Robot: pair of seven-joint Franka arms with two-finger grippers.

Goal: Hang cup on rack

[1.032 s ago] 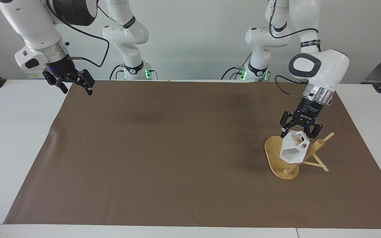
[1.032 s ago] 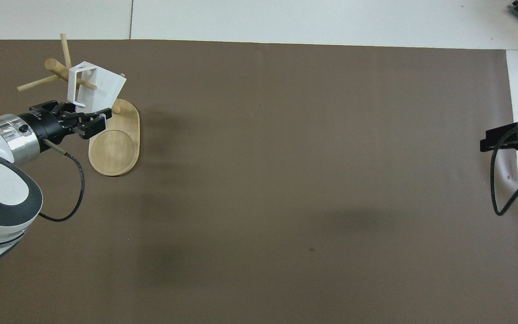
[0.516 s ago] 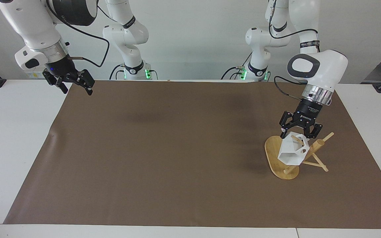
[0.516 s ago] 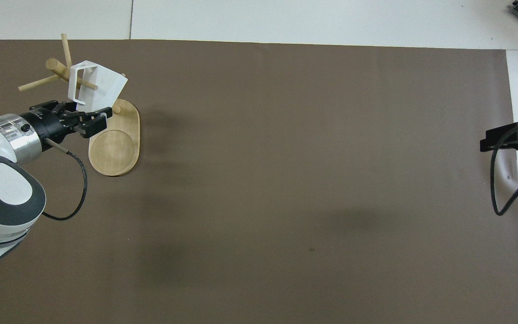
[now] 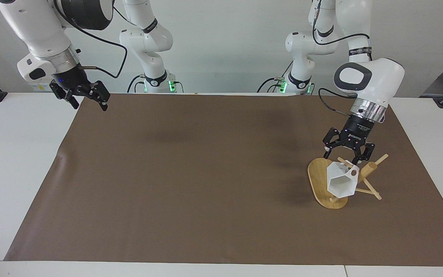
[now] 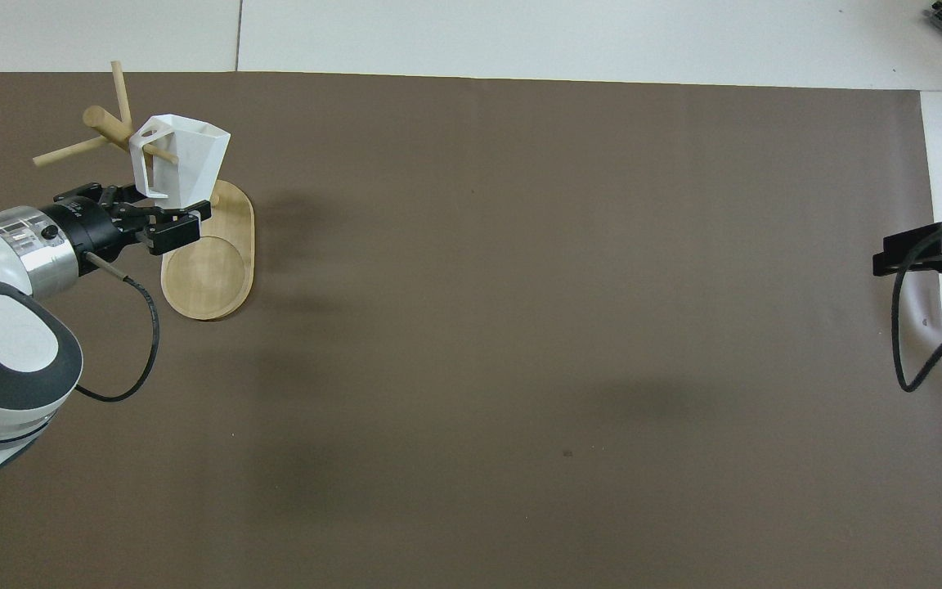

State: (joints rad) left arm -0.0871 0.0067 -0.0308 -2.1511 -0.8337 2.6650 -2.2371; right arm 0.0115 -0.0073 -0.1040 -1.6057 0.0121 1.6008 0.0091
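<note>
white cup (image 5: 339, 184), light bamboo rack (image 5: 318, 181), brown mat (image 5: 190, 173), black hands

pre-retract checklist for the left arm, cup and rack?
1. Cup hangs on a peg of the rack by its handle: ok.
2. Left gripper open, not holding the cup: ok.
3. Left gripper's fingers fully apart from the cup's handle: cannot tell; they sit right above it in the facing view.
4. Rack upright, base flat on the brown mat: ok.
5. Cup settled and not swinging on the peg: cannot tell from one moment.
6. Right gripper waits open over the table edge at the right arm's end, out of the way: ok.
</note>
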